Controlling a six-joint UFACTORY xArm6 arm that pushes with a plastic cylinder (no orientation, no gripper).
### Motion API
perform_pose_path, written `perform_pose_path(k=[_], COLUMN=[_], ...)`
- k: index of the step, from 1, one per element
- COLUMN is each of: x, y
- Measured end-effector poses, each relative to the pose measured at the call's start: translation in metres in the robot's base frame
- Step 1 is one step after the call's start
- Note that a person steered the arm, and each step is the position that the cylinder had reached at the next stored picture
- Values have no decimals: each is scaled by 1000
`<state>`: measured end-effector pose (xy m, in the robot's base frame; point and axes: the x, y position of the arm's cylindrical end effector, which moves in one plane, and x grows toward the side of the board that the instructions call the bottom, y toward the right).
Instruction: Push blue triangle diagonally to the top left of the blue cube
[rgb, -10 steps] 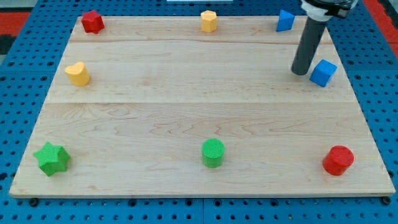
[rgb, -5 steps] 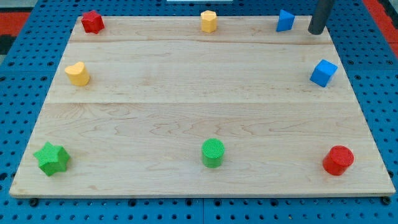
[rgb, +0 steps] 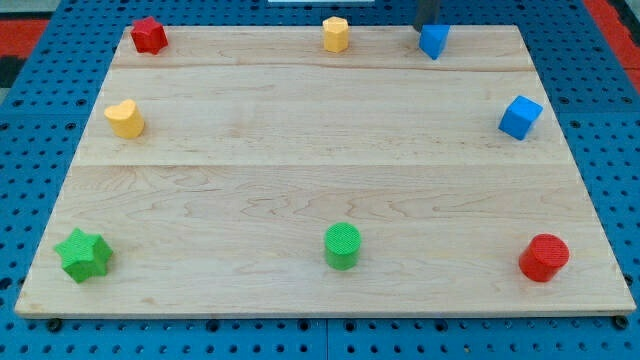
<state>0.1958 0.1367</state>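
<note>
The blue triangle (rgb: 434, 41) lies at the top edge of the wooden board (rgb: 320, 170), right of centre. The blue cube (rgb: 520, 117) sits near the board's right edge, below and to the right of the triangle. My tip (rgb: 427, 27) is at the very top of the view, touching the triangle's upper left side. Only a short bit of the rod shows; the rest is cut off by the view's top.
A yellow hexagonal block (rgb: 336, 33) and a red block (rgb: 149, 35) sit along the top edge. A yellow heart (rgb: 125, 118) is at the left. A green star (rgb: 83, 254), a green cylinder (rgb: 343, 245) and a red cylinder (rgb: 544, 257) line the bottom.
My tip went from beside the blue cube up past the triangle's right and over to its upper left. The blue triangle has shifted left and slightly down. The cube has not moved.
</note>
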Motion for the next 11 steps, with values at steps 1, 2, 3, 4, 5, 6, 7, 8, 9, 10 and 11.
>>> perform_pose_path(k=[1, 2, 3, 4, 5, 6, 7, 8, 9, 10, 11], x=[21, 47, 36, 21, 33, 47, 58, 65, 63, 46, 48], y=[0, 56, 64, 85, 129, 125, 101, 75, 58, 58, 58])
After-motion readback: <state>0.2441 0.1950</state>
